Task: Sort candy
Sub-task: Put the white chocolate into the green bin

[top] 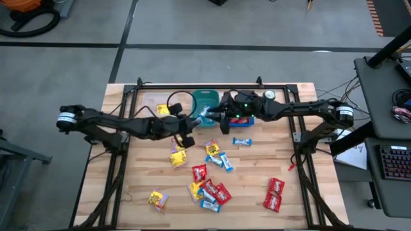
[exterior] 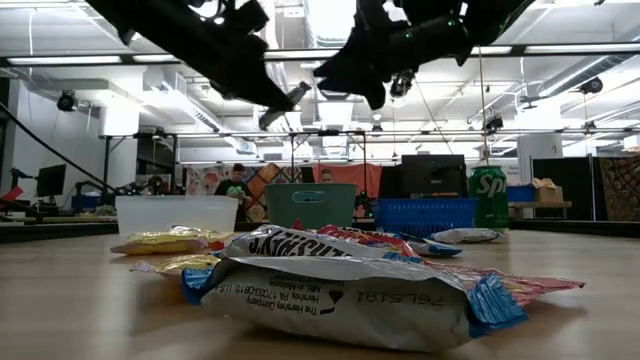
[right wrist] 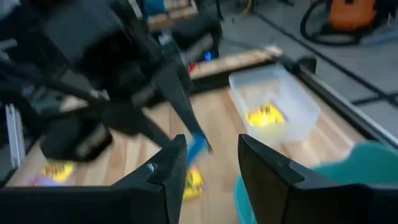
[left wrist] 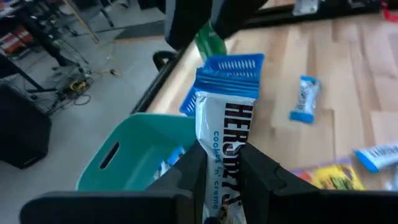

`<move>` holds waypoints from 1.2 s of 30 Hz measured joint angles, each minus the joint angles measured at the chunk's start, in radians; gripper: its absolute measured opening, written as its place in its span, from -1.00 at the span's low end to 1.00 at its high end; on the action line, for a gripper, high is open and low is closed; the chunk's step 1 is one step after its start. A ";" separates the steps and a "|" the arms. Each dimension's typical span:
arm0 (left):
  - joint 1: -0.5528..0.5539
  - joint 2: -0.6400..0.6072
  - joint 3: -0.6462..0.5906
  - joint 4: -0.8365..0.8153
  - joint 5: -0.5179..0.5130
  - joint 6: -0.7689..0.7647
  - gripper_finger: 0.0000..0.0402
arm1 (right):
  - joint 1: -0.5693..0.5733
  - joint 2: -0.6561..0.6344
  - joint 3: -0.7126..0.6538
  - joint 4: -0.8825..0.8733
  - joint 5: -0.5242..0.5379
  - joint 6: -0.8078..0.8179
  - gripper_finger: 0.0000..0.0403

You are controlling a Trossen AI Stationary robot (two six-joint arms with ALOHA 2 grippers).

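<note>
The left gripper (left wrist: 221, 165) is pinching a white-and-blue candy (left wrist: 225, 134) near the teal bin (left wrist: 134, 158), seemingly to drop it in. The right gripper (right wrist: 208, 165) is hanging empty and part-open above the bins, while the other candies (top: 209, 183) are lying scattered on the table (top: 257, 186).

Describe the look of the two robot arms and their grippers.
Both arms are dark, slim and jointed. The left arm and the right arm each have a pale banded cylinder at the outer end, and a black cable loops near the left arm's wrist. The left gripper and the right gripper have flat, matte black fingers.
</note>
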 joint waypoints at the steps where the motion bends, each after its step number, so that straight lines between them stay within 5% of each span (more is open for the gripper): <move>1: 0.003 0.012 -0.001 0.027 -0.001 -0.001 -0.75 | 0.000 0.002 -0.004 0.031 0.000 0.010 -0.32; 9: 0.014 0.114 0.001 0.243 -0.002 0.001 -0.75 | 0.000 0.043 -0.008 0.068 0.029 0.024 -0.32; 28: 0.019 0.170 0.060 0.244 -0.052 -0.011 -0.75 | 0.000 0.060 -0.008 0.068 0.037 0.021 -0.33; 36: 0.019 0.169 0.060 0.261 -0.053 -0.030 -0.75 | 0.000 0.060 -0.008 0.069 0.037 0.021 -0.48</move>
